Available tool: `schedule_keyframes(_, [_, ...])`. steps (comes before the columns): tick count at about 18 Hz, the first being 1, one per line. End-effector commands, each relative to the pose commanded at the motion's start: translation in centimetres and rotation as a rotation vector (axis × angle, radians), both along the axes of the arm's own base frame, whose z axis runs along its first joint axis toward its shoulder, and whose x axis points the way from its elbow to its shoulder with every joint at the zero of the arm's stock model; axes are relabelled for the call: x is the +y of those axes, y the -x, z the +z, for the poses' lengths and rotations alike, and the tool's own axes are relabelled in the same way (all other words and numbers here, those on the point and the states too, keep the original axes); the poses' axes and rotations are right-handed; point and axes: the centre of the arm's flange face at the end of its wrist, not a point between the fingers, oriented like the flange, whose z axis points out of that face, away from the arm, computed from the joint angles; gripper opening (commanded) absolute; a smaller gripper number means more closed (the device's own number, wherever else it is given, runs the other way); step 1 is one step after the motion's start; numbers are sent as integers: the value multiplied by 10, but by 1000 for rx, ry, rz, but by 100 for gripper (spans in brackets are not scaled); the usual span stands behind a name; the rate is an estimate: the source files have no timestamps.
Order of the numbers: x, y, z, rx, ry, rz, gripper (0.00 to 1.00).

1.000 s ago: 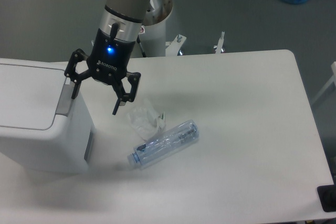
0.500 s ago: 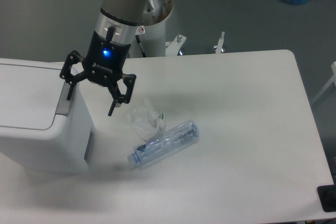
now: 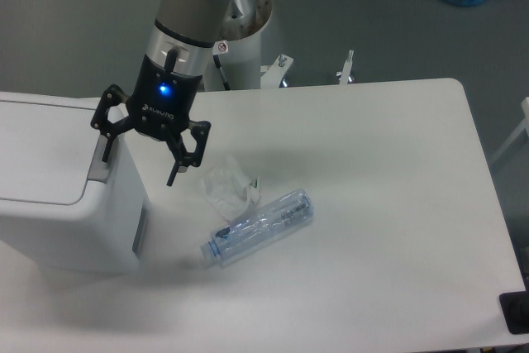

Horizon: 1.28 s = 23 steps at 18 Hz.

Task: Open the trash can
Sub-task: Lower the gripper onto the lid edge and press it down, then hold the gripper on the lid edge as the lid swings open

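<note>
The trash can (image 3: 58, 196) is a large boxy white bin at the left of the table, with its flat white lid down. Its grey push tab (image 3: 100, 163) sits at the lid's right edge. My gripper (image 3: 138, 159) is open and empty, pointing down. Its left finger (image 3: 104, 140) hangs over the grey tab, its right finger (image 3: 180, 161) is over the table just right of the bin. Whether the left finger touches the tab I cannot tell.
A crumpled white paper (image 3: 228, 189) lies on the table (image 3: 372, 163) right of the gripper. A clear plastic bottle (image 3: 258, 226) lies on its side just below it. The robot's white base column (image 3: 245, 47) stands behind the table.
The gripper has moved a little to the left, bringing its left finger over the grey tab. It stays open. The bin, paper and bottle have not moved.
</note>
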Motion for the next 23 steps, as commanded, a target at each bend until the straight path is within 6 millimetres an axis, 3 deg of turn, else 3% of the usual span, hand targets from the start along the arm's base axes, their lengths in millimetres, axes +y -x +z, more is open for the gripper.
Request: schedule_keyframes(23, [2, 2, -3, -15, 6, 14, 100])
